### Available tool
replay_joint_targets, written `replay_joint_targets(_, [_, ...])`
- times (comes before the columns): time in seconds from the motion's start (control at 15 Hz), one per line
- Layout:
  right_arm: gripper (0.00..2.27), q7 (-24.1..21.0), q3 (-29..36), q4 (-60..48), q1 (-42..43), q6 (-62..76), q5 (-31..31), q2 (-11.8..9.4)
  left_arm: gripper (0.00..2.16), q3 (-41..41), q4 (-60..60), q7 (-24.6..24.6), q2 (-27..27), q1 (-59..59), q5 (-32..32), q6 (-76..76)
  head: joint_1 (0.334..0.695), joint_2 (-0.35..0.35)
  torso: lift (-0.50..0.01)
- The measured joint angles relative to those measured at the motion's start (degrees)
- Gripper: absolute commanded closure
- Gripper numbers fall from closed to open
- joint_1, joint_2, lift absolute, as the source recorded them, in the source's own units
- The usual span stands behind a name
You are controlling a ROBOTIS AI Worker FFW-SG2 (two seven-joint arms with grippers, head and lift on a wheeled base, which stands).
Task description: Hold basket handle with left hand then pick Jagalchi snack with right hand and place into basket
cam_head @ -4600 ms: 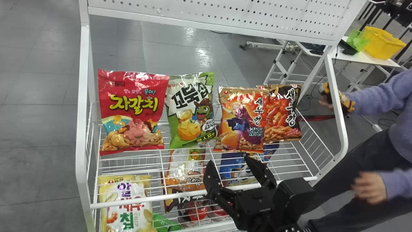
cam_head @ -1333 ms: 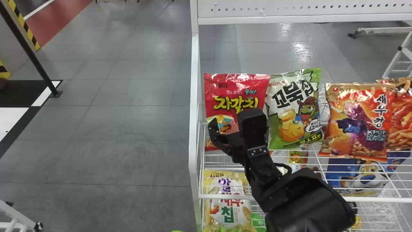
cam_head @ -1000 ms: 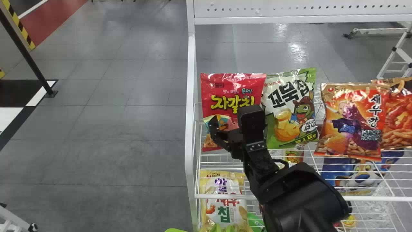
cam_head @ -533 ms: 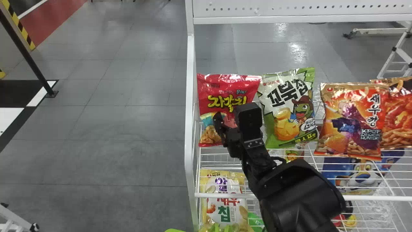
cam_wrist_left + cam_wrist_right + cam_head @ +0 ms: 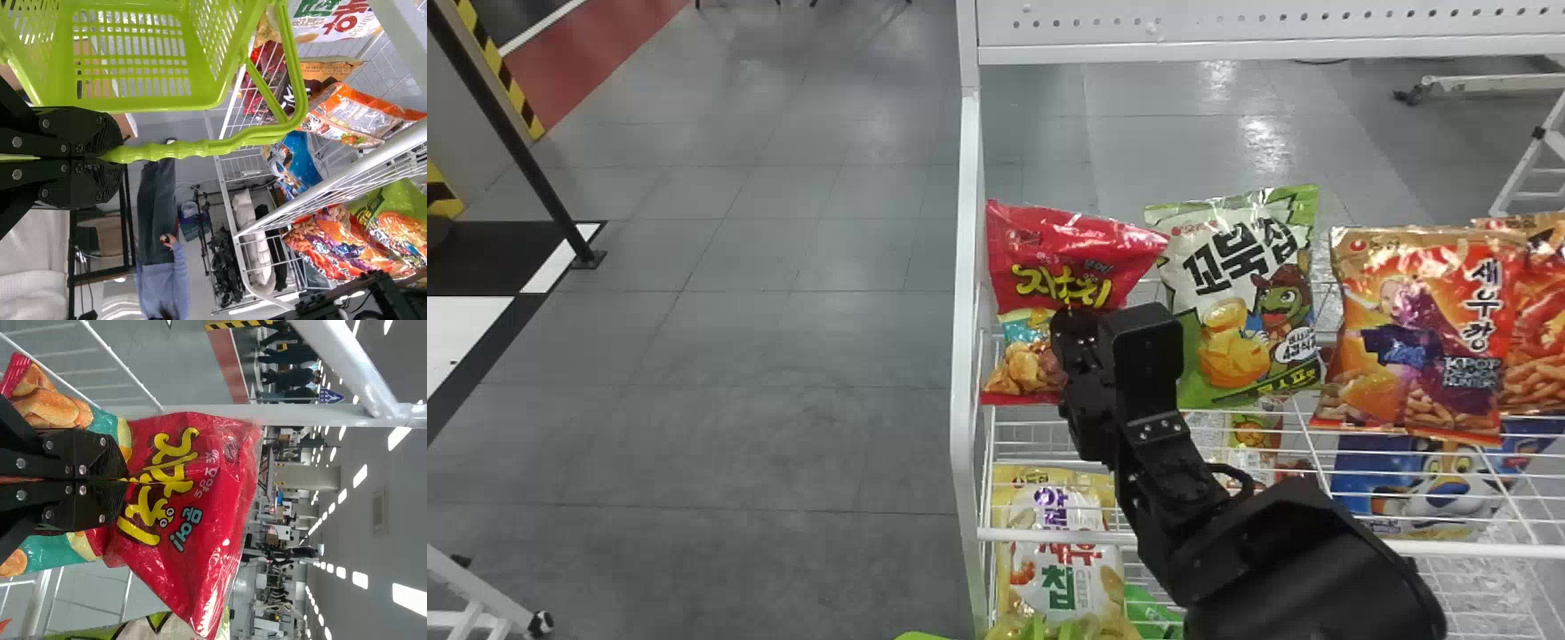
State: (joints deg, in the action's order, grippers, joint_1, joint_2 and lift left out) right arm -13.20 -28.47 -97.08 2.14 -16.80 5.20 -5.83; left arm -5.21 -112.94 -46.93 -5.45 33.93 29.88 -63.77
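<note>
Red Jagalchi snack (image 5: 1063,240), pinched in the right hand (image 5: 1083,322).
Its fingers are closed on the bag's puckered front, a green-and-white bag (image 5: 1245,293) just to their right; the left hand (image 5: 112,159) grips the lime handle (image 5: 200,148), fingers together, the basket (image 5: 153,101) alongside.

Right gripper (image 5: 1074,331): two flat black fingers (image 5: 100,459) clamped together, meeting along tool's midline. Wrist (image 5: 1158,453) directly behind fingers, bulky forearm (image 5: 1303,564) farther back, set obliquely. Left gripper (image 5: 110,159): paired fingers likewise clamped, linkage bars (image 5: 27,143) spreading backward from finger bases.
</note>
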Motion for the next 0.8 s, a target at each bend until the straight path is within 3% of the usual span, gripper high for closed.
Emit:
replay_joint_targets(0.33, [2.00, -1.9, 1.6, -12.0, -7.4, -3.8, 0.5, -4.4, 1.87, 0.6, -0.3, 0.1, 0.1, 0.2, -0.1, 0.0, 0.695, -0.002, -0.010])
replay_joint_targets(0.8, [2.00, -2.8, 7.9, -35.9, -22.5, -11.0, 3.1, -12.8, 1.87, 1.0, -2.8, 0.8, 0.0, 2.0, 0.0, 0.0, 0.695, -0.101, -0.010])
